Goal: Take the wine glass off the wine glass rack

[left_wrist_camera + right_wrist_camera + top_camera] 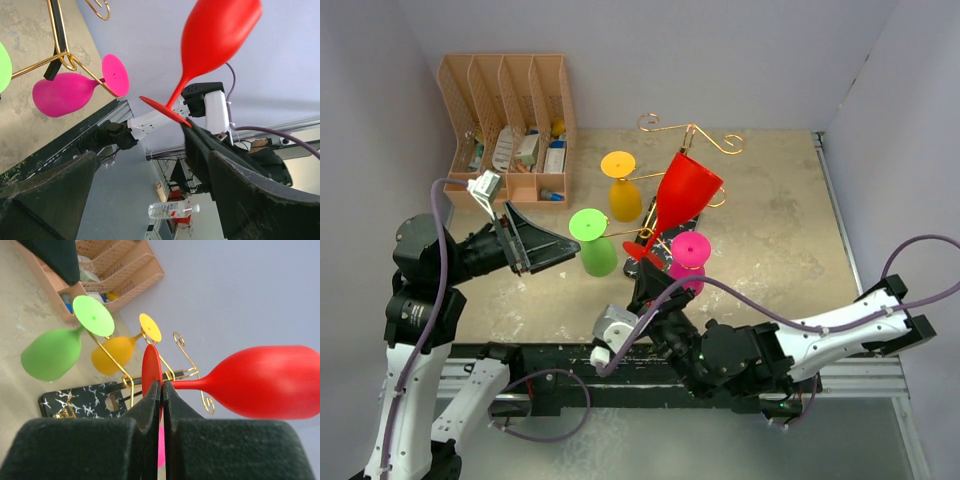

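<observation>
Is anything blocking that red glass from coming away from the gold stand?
Nothing visible. The right hand pinches the red glass by its foot, and the glass looks clear of the arms of the gold stand. The pink glass is nearest, beside that foot, not touching.

The left gripper has its two dark padded fingers spread wide apart at the near edge of the view. Farther off, a red wine glass is tilted in the air, bowl high, with its thin stem slanting down to a flat foot. The black tips of the right gripper meet the edge of that foot, and the white arm and purple cable lie behind. A magenta glass hangs with its foot caught in a gold wire arm of the wine glass rack, over the beige table. A sliver of a green glass shows at the edge. A clear plastic bottle lies far off.
</observation>
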`<action>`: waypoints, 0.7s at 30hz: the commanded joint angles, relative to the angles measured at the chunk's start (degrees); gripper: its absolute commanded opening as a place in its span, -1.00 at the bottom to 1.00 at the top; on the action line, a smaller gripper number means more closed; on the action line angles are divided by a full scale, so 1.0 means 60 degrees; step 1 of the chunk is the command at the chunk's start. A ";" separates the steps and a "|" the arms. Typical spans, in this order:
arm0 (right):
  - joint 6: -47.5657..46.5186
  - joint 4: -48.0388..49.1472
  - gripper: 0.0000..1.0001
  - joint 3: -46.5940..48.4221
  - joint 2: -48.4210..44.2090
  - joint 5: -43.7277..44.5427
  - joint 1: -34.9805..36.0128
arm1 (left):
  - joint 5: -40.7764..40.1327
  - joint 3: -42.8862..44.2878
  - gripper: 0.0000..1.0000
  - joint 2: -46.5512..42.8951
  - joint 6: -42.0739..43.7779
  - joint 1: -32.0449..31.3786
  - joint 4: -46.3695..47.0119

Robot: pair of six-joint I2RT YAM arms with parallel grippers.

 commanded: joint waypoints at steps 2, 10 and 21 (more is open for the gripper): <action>-0.0099 -0.1232 -1.00 0.1596 -0.0547 -0.1798 0.0068 | -0.0114 -0.0006 0.90 -0.0096 0.0045 -0.0039 0.0198; -0.2240 -0.1077 -1.00 0.0455 -0.2023 -0.3847 0.0071 | -0.0292 -0.0011 0.84 -0.0130 -0.1105 -0.0032 0.1030; -0.3308 -0.0616 -1.00 -0.0008 -0.1824 -0.5030 0.0073 | -0.0236 0.0213 0.77 0.0161 -0.2961 -0.0051 0.2202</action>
